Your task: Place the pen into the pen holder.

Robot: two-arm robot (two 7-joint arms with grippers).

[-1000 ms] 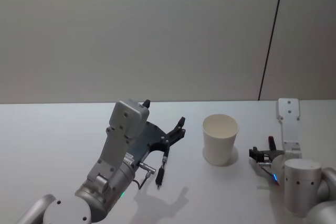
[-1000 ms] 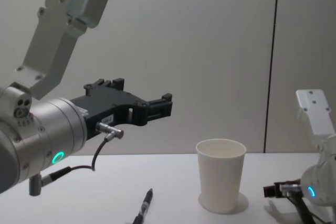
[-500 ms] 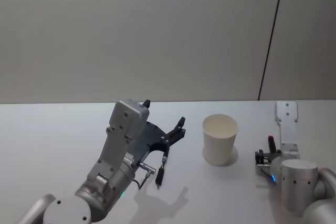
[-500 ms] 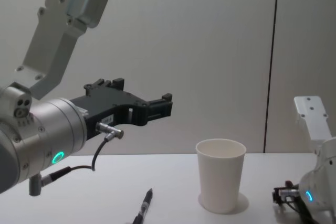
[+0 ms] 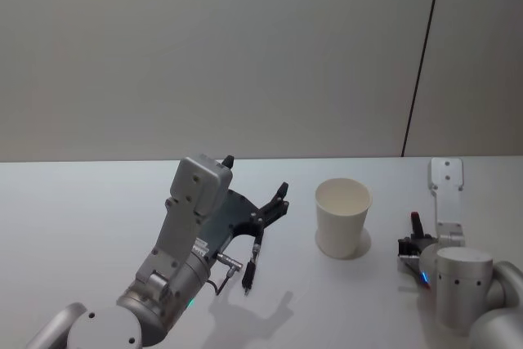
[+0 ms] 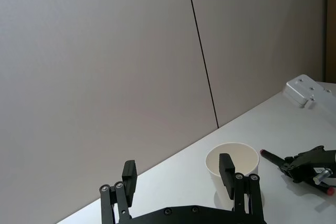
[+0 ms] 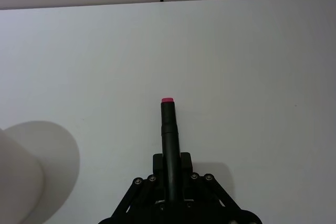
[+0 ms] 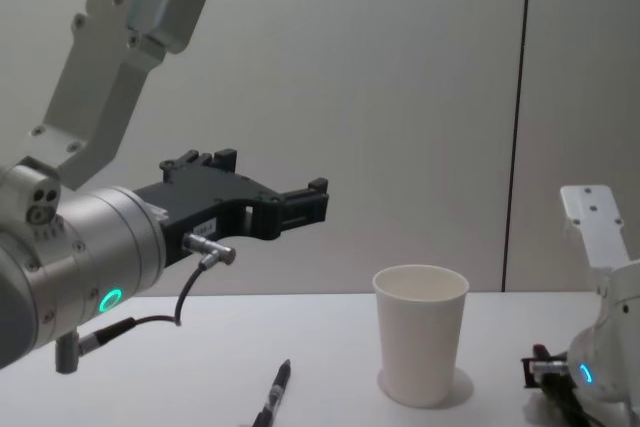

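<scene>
The white pen holder (image 5: 343, 218) stands upright, the pink-tipped black pen (image 7: 169, 127) clamped in the right pincer (image 7: 169, 165).

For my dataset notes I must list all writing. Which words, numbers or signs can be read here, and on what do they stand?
None can be read.
Pale label on the left gripper: too small to read.
Pen holder: plain, no print.
Pen in the right gripper: no print seen.

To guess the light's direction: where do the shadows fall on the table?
Head view: the left gripper casts a soft shadow on the table nearer the robot; the pen holder has a faint one at its right base. Right wrist view: grey shadows beside the pen holder and the right gripper holding the pink-tipped pen.
</scene>
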